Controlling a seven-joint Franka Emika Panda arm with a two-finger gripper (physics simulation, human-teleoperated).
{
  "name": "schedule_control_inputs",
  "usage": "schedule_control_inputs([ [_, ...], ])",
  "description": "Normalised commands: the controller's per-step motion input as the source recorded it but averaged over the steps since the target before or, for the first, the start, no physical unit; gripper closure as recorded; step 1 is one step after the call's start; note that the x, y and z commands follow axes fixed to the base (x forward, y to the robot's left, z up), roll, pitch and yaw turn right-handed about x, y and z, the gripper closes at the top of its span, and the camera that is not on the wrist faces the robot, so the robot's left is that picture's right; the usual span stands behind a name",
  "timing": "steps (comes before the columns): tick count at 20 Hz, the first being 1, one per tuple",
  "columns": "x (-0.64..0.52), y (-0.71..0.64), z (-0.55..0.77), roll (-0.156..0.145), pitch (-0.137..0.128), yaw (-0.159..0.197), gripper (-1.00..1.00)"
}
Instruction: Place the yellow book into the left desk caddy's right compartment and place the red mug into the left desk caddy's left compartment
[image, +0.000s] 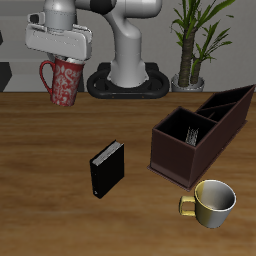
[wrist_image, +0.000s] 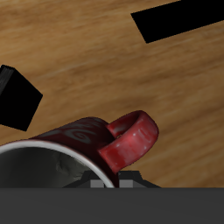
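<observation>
Exterior view, read from one side across to the other.

The gripper (image: 62, 62) is seen high above the table's back part, its pale body directly over the red mug (image: 64, 82). The mug is held off the wood, upright, its loop handle turned outward toward the table's edge. The fingers are hidden by the gripper body and the mug rim, but the mug hangs clear of the table (image: 60, 200) with nothing else bearing it, so the claw is taken as clamped on the mug.

Nearer the table's middle, a black book (image: 106, 170) is noted standing upright on the wood, apart from everything else.

Farther across, the desk caddy (image: 200, 135) is recorded lying at a slant. Inside its left compartment (image: 185, 128) a thin pale object is seen leaning; it appears to be the yellow book (image: 192, 129), though it is too small to be sure. The right compartment (image: 228, 104), at the far sloped end, is too dark to read.

A pale yellow-cream mug (image: 211, 202) is noted near the table's front edge, just in front of the caddy.

Wrist view: the red mug (wrist_image: 87, 144) fills the foreground, handle and dark interior visible, with wood well below it.
</observation>
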Motion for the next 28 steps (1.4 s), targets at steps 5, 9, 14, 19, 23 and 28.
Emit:
schedule_control_inputs([
  [5,-0.4,0.11,0.06,0.028,-0.022,0.014,1.0],
  [9,-0.47,0.06,0.06,0.027,-0.022,-0.016,1.0],
  [14,-0.36,0.13,-0.02,0.029,-0.009,0.049,1.0],
  [19,-0.34,0.11,-0.01,0.019,0.011,0.028,1.0],
  [23,-0.43,0.28,-0.06,0.025,-0.017,0.036,1.0],
  [28,-0.36,0.29,-0.09,0.032,-0.024,0.025,1.0],
])
